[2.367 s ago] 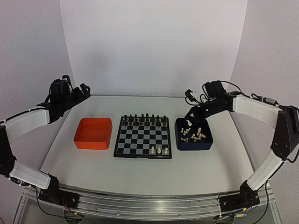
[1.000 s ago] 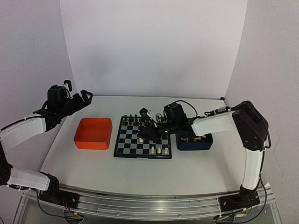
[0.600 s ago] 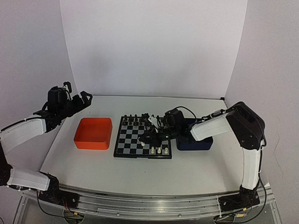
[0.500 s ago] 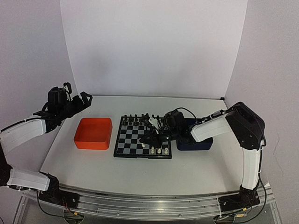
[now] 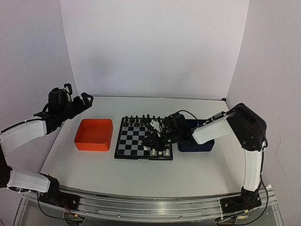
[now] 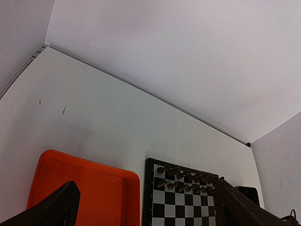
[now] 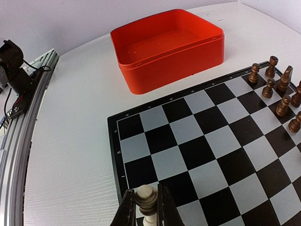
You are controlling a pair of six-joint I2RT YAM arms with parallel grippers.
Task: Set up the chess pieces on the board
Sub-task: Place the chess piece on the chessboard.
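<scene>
White walls close in a pale surface [image 5: 94, 165] in the overhead view. On it we see the board [image 5: 136, 141] in the middle, an orange tray [image 5: 94, 135] just to its left and a dark blue tray [image 5: 210, 143] just to its right. Black pieces [image 5: 143, 117] line the far rows. Three cream-white chess pieces [image 5: 160, 151] stand on the near row, right of centre. Our right claw [image 5: 149, 141] reaches low over the board's near half, just left of those three. Our left claw [image 5: 85, 100] hangs raised beyond the orange tray's far edge, well apart from the board.

From the left wrist we look down on the tray and the board's far rows. Its two dark fingers [image 6: 56, 207] stand wide apart, with nothing gripped.

From the right wrist we see the fingers [image 7: 126, 212] clamped on one upright cream piece [image 7: 146, 197] over the squares close to the board's rim. Its base is cut off by the frame, so we cannot tell whether it touches a square. The orange tray sits beyond the board, and dark pieces stand in two rows at the right.
</scene>
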